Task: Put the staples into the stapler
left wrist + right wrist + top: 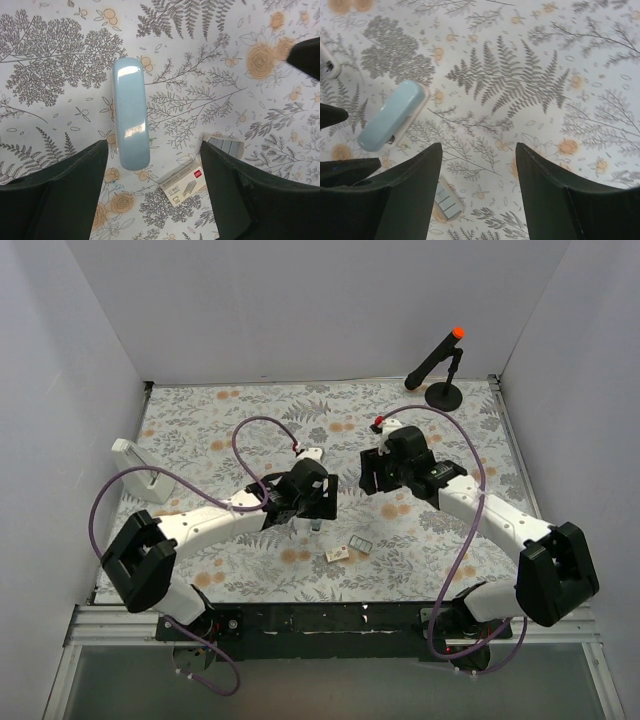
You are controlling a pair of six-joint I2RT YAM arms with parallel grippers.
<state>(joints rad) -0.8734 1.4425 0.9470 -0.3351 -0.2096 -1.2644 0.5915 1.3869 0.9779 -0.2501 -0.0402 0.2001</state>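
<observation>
The left gripper point(154, 161) hangs above the flowered table point(210, 75) with its jaws spread wide and nothing between them. Below it the pale blue stapler point(131, 112) lies flat, its near end just reaching the gap between the fingers. The beige staple box point(184, 184) lies on the table just right of that end. The small tray of staples point(226, 146) sits close beside the box, partly hidden by one finger. The right gripper point(479, 150) hovers nearby, its jaws also wide and empty. From above, the stapler seems mostly hidden under the left gripper.
</observation>
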